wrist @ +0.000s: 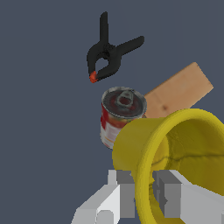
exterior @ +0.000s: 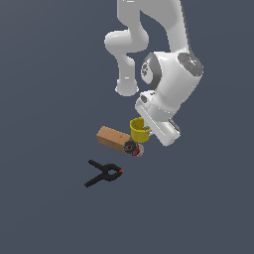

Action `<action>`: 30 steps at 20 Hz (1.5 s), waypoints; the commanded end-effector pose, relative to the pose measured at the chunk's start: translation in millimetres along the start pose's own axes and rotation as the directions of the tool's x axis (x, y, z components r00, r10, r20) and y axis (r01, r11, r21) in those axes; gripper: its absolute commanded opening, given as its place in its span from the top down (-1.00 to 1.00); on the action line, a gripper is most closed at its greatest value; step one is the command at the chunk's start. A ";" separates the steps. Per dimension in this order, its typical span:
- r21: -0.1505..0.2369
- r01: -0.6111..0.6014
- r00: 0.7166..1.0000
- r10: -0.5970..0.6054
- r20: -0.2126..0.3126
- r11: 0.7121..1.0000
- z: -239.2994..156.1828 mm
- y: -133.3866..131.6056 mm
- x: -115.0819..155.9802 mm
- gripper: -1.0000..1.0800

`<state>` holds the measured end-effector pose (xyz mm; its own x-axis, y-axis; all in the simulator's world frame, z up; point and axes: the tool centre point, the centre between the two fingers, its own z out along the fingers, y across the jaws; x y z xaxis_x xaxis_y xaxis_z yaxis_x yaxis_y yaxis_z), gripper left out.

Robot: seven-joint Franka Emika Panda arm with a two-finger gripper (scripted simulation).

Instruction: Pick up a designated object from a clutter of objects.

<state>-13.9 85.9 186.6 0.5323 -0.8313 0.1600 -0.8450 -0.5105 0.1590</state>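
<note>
I am pinching the wall of the yellow cup point(wrist: 175, 153) between the two fingers of my gripper point(wrist: 144, 192), one finger outside the body and one inside the mouth, closed on the rim. In the exterior view the cup point(exterior: 138, 130) is hanging at my fingertips, and I judge it is sitting slightly above the dark worktop point(exterior: 49, 213), though I cannot tell for certain that it is clear of the surface. So I am reading this as the lift step: the grasp is made and the raising is under way or about to start.

What I am needing next is a straight pull upward, keeping the pinch firm. The cup is smooth, glossy plastic with a thin tapered wall and a rolled rim, so it could rotate or slide in a rim grasp if I swing sideways.

Just beyond the cup, the small can point(wrist: 121, 114) is showing a silver pull-tab lid and a red-and-white label; it is lying very near the cup and I am wanting to avoid brushing it. The tan wooden block point(wrist: 179, 92) is lying just beside the can, flat-faced with faint grain. Farthest out, well apart from the others, the black spring clamp point(wrist: 108, 54) is lying with crossed handles and red tips
</note>
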 end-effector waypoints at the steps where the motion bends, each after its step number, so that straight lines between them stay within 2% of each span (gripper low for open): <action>1: 0.002 0.000 1.000 0.000 0.000 1.000 -18.7 2.6 27.4 1.00; 9: 0.002 0.000 1.000 0.000 0.000 1.000 -73.1 9.0 112.5 1.00; 15: 0.002 0.000 1.000 0.000 -0.002 1.000 -105.7 11.9 163.6 1.00; 23: 0.002 0.000 1.000 0.000 -0.003 1.000 -139.9 13.9 217.7 1.00; 30: 0.001 -0.001 1.000 0.001 -0.004 1.000 -162.4 14.3 253.7 1.00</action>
<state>113.2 -91.7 380.7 0.5317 -0.8313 0.1621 -0.8455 -0.5096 0.1595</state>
